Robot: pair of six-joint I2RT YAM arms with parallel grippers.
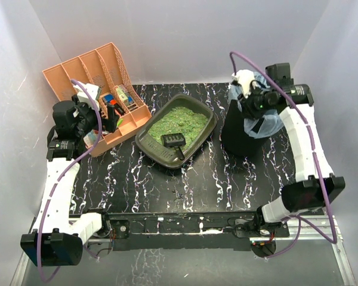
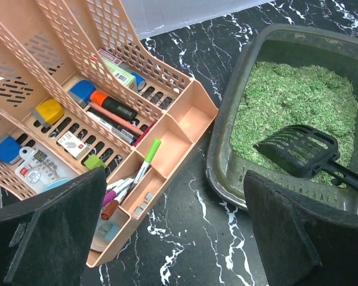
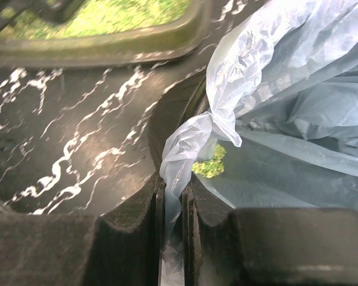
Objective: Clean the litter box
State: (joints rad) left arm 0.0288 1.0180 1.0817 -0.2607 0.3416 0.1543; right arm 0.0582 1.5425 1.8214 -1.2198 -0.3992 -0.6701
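The litter box [image 1: 148, 145] is a dark olive tray of green litter in the middle of the table, and a black slotted scoop [image 1: 173, 142] lies in its near end. The left wrist view shows the tray's rim [image 2: 222, 162] and the scoop [image 2: 301, 150] at right. My left gripper [image 2: 176, 238] hangs open at the front of the organiser. My right gripper [image 3: 174, 190] is shut on a fold of the pale blue bag liner [image 3: 274, 77] at the rim of the black bin [image 1: 241, 140]. A small green clump [image 3: 210, 165] lies inside the bag.
A peach-orange slotted organiser [image 1: 95, 77] with pens and small items stands at the back left, right beside my left gripper [image 1: 101, 122]. The bin stands to the right of the tray, under my right gripper [image 1: 252, 107]. White walls enclose the black marbled table [image 1: 185, 185].
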